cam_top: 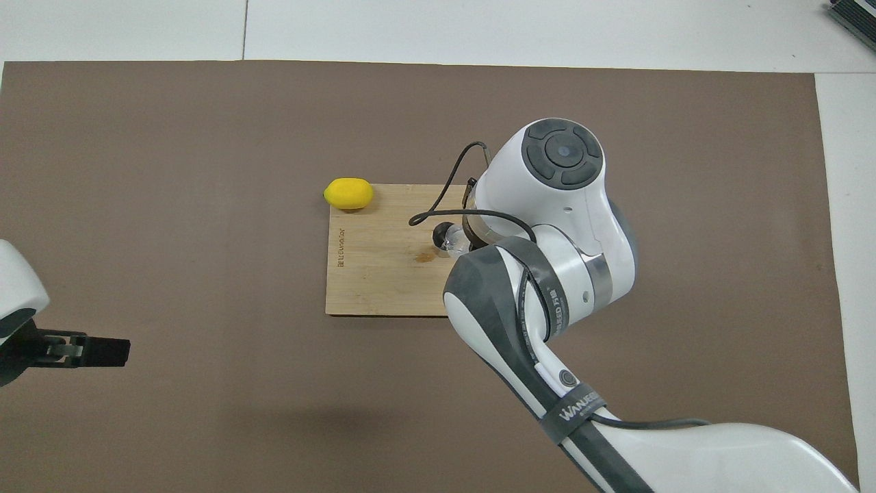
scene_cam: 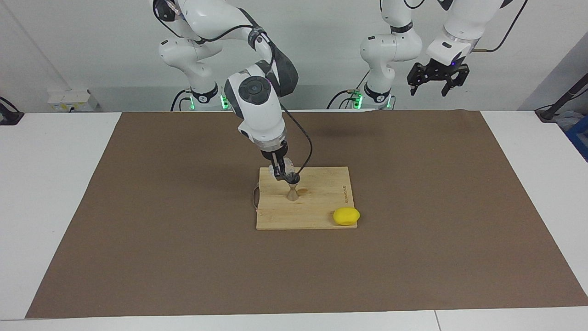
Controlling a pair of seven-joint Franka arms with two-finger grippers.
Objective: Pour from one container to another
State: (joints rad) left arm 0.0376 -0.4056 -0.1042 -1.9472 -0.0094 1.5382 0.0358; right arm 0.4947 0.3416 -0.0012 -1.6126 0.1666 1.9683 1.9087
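Right gripper (scene_cam: 285,174): my jaws are clamped on the glass (scene_cam: 287,166), tipped directly over the jigger (scene_cam: 292,191).
Jigger: upright on the board (scene_cam: 321,202), just below the glass lip.
Left gripper (scene_cam: 436,79): open, empty, moving.

Right end effector (scene_cam: 285,174) clamped, wrist tilted down (left end effector (scene_cam: 436,82) moves, raised, fingers spread).

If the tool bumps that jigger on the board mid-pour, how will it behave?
The jigger would likely tip: it stands upright on a small foot with a narrow waist, free on the cutting board. Being metal, it probably won't break, though tipped it may roll in an arc. The right tool holds the glass right over it.
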